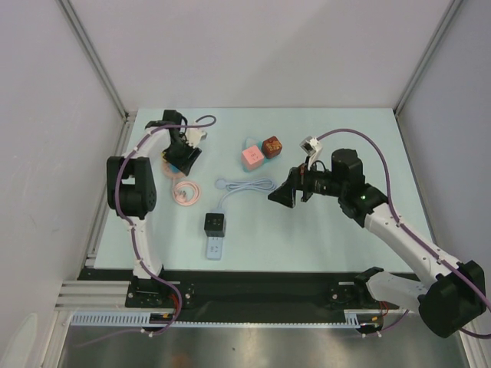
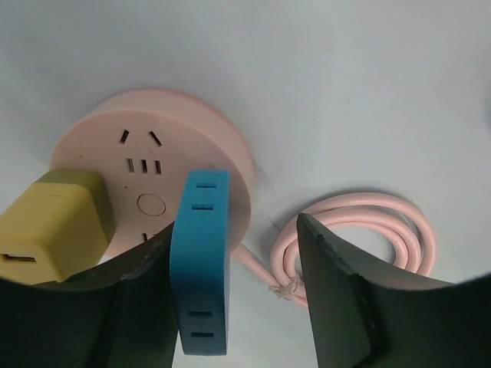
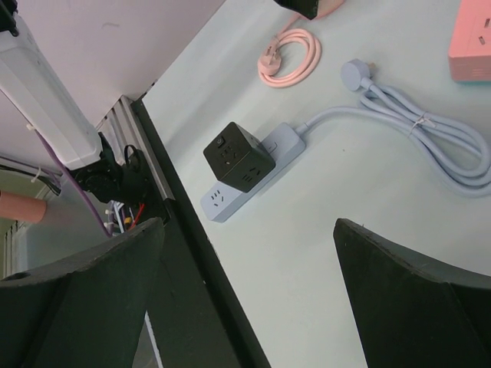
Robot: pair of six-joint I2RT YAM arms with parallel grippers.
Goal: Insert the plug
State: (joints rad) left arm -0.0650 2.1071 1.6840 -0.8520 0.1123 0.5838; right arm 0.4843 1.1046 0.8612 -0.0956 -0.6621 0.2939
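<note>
Blue plug [image 2: 199,261] upright at round pink socket [image 2: 188,126] edge

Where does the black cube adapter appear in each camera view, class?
Top external: lower centre, black cube adapter sitting on the pale blue power strip.
Left wrist: not in it.
Right wrist: left of centre, on the same strip.
Shared landmark: the coiled pink cable, seen in all three.

Top camera looks down; both wrist cameras, lower, share the pink cable [image 2: 360,205] [image 3: 312,52]
</note>
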